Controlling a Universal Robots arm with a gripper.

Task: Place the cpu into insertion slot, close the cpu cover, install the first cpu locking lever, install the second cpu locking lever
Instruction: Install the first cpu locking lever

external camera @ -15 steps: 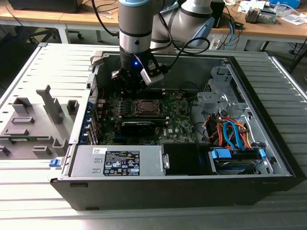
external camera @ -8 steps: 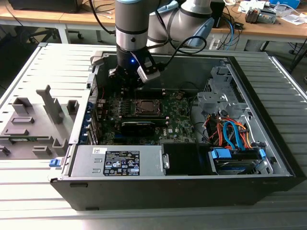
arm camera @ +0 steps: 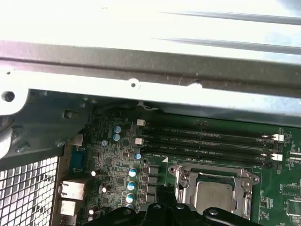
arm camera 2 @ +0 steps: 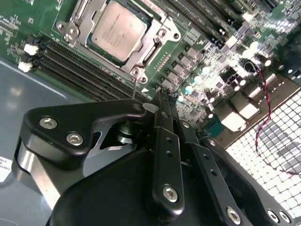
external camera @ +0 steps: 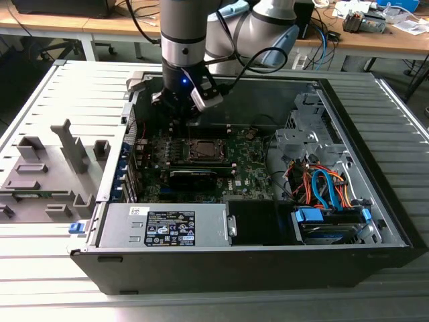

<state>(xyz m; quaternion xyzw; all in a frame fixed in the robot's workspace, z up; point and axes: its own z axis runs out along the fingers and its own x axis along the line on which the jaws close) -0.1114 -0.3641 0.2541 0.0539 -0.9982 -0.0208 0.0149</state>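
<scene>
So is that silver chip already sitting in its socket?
Yes, in the second wrist view the cpu lies flat on the green board, framed by the silvery cpu cover.

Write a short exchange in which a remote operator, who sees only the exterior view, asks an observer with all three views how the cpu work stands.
Operator: The end effector hangs low over the green board. What lies beside it?
Observer: In the second wrist view the cpu lies flat, silver top up, in the window of the cpu cover, which is down around it.
Operator: Is anything between the two?
Observer: A thin metal rod stands up from the cover's corner nearest the end effector. I cannot tell whether they touch.
</scene>
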